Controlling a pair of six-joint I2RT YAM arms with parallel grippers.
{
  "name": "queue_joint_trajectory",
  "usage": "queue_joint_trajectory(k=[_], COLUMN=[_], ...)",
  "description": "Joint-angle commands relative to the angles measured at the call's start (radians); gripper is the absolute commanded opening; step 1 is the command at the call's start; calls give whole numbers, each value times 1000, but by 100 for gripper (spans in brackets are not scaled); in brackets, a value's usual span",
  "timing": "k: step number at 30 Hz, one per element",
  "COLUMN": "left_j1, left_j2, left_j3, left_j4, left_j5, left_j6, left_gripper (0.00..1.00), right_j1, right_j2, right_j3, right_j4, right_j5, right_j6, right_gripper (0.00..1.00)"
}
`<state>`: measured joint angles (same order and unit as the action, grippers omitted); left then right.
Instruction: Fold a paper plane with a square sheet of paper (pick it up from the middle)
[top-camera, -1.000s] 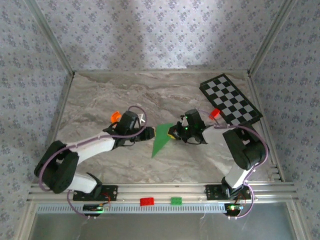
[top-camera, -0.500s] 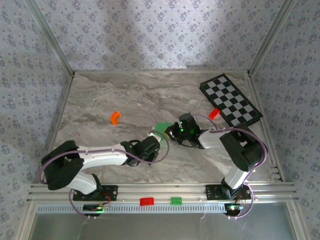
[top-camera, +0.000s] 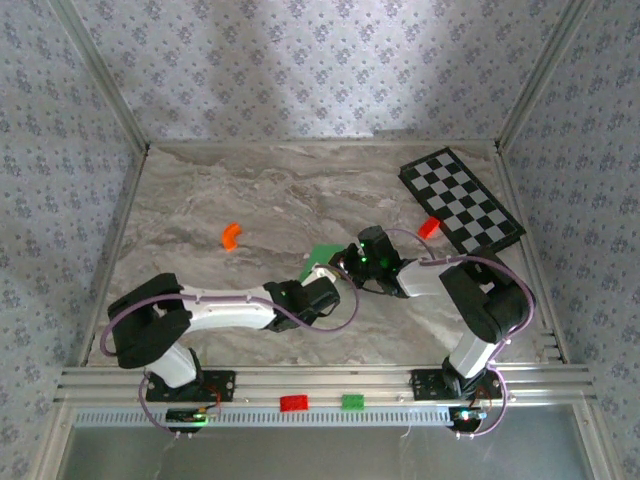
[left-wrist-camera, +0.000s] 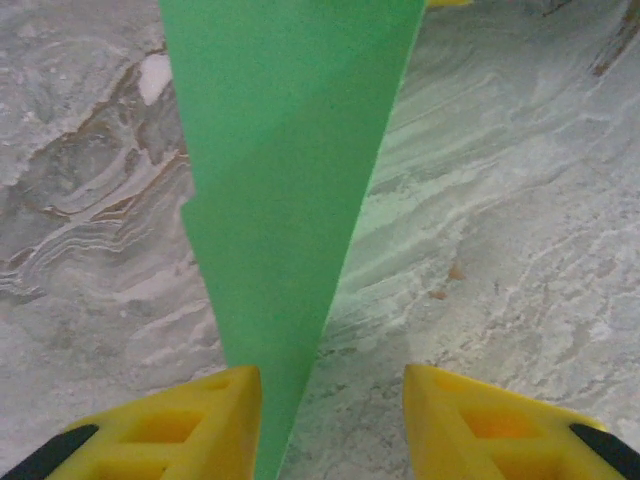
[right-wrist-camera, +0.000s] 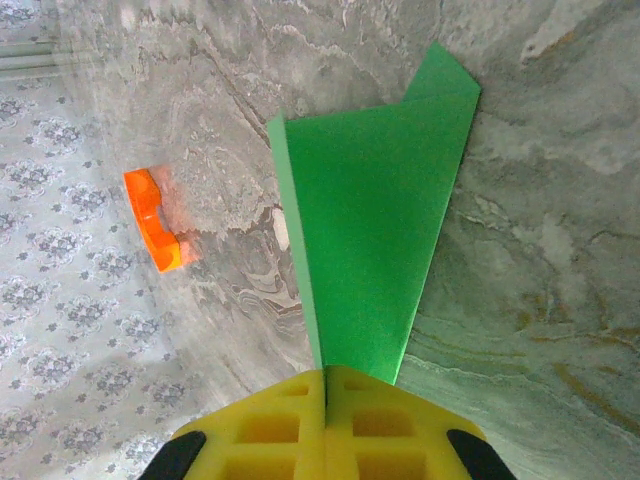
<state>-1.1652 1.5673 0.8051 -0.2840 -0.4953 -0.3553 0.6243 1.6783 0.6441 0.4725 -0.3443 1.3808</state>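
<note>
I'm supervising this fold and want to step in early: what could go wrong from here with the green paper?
The right gripper pinches the folded green paper only at one end, so a tug might slip or tear it. The left gripper stands open around the paper, which runs close to one finger; closing could crease it off-line.

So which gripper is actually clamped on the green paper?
The right gripper, jaws shut on the green paper; the left gripper stands open around it.
</note>
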Motion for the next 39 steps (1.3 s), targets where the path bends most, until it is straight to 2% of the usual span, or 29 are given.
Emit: queue_joint_trajectory(k=[1, 5, 13, 20, 32, 39], left_j1=[-7, 5, 21, 25, 28, 28], left_j2=[-53, -72, 17, 56, 70, 71], left_j3=[-24, -57, -10, 11, 22, 11], left_j4=[14, 66, 68, 80, 81, 75], left_j5=[-63, -21, -17, -26, -26, -32], left_j6=[18, 45, 70, 88, 93, 93], left_gripper=[41, 42, 42, 30, 20, 18], right_j1=[-4, -5, -11, -18, -20, -23], right_j2=[-12, -15, -17, -21, -11, -11], right_j3=[15, 15, 15, 13, 18, 15], right_j4=[-16, -19, -20, -17, -7, -5], right_j5=[-5, -11, -27, -42, -56, -56], right_j6=[3, 1, -4, -8, -5, -4], right_gripper=[0, 0, 0, 0, 0, 0])
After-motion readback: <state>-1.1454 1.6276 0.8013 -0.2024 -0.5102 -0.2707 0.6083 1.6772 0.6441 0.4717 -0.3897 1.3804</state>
